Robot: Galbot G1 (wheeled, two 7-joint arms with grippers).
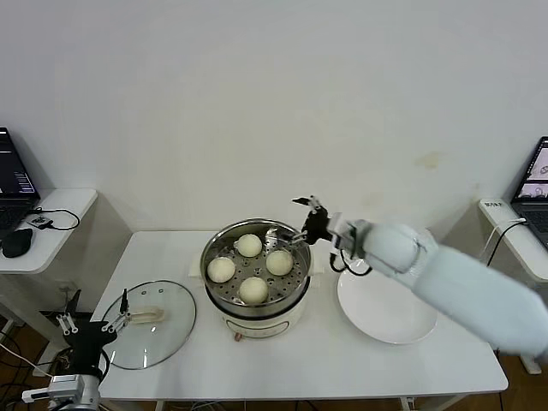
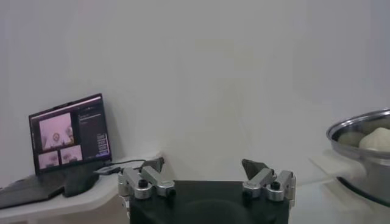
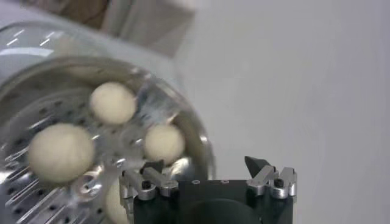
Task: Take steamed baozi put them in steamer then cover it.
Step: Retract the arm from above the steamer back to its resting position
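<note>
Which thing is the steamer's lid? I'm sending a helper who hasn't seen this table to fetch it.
Start at the shiny steel steamer in the middle of the white table, with four baozi inside. On the robot's left of it the lid lies flat near the front edge. It is clear glass with a metal rim and a cream bar handle, unlike the opaque white plate on the other side.

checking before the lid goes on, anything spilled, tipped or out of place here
Nothing stands out. All four baozi sit on the tray inside the steamer, the cover lies flat on the table, and the plate beside the steamer is bare.
</note>
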